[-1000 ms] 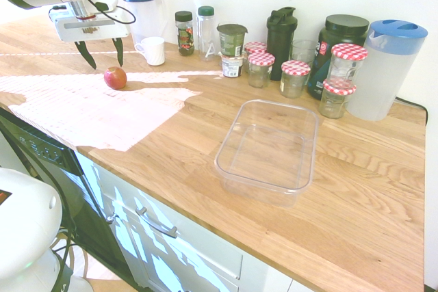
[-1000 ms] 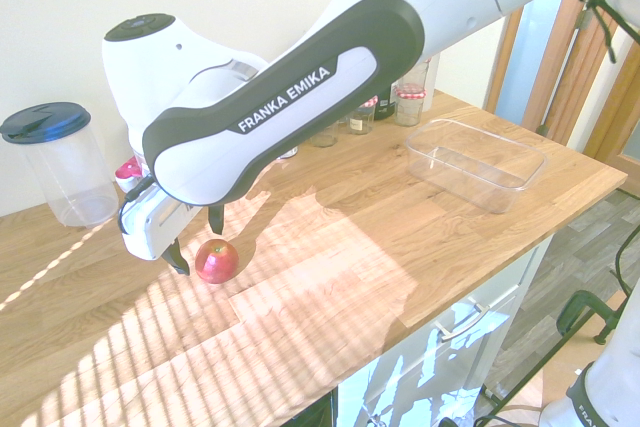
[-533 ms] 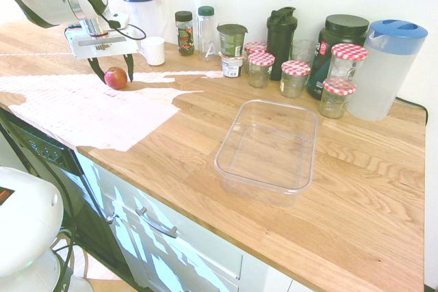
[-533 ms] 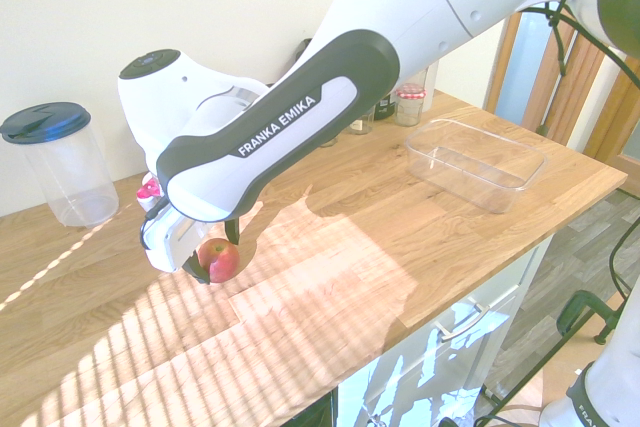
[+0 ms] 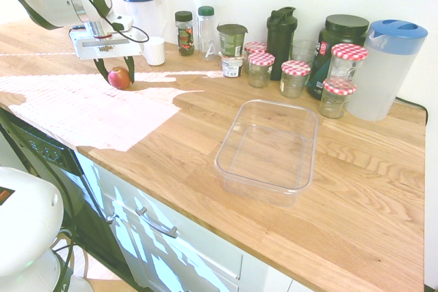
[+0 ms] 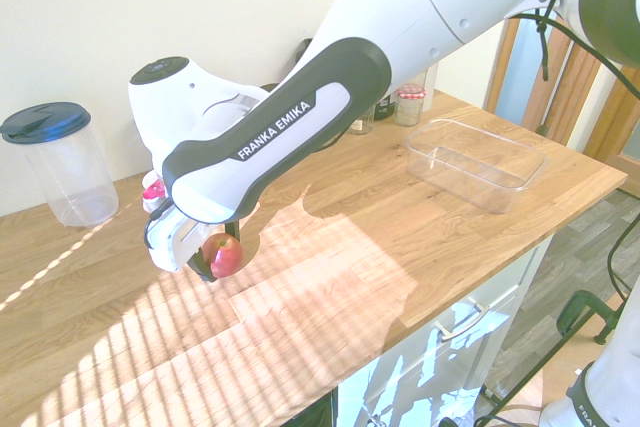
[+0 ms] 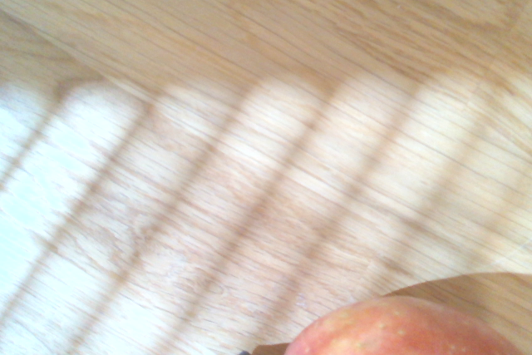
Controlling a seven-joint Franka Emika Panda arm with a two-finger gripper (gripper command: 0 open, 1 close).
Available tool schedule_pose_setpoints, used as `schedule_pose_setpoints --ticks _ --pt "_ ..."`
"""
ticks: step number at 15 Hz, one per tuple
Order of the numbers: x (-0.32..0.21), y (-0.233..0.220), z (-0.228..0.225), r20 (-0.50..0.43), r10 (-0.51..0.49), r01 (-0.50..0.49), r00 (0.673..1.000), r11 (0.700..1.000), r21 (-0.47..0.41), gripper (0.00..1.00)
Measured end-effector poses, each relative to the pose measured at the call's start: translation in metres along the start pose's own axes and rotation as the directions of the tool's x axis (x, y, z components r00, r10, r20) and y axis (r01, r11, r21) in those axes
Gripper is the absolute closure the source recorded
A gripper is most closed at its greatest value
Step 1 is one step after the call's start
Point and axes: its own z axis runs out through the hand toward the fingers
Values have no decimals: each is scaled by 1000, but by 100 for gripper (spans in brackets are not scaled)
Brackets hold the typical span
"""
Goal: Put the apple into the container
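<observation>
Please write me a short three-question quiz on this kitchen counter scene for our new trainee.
1. True or false: the apple already lies inside the container.
2. What sits between the fingers of the gripper?
A. a white mug
B. the apple
C. a jar lid
3. Fill in: the container holds ____.

Key
1. False: the apple is far from the container, near the other end of the wooden counter.
2. B: the fingers flank it on both sides, close against it.
3. Nothing: it is empty.
</observation>
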Motion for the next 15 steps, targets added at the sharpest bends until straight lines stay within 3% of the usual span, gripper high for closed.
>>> schedule_pose_setpoints --ticks 4,7,10,15 --pt "8 9 -21 5 53 -53 999 998 22 100" --pt "28 46 -89 9 166 -166 986 985 51 100" --pt "75 150 -140 -12 322 -322 947 947 13 100" --pt "102 343 -121 10 525 -525 851 851 -35 100"
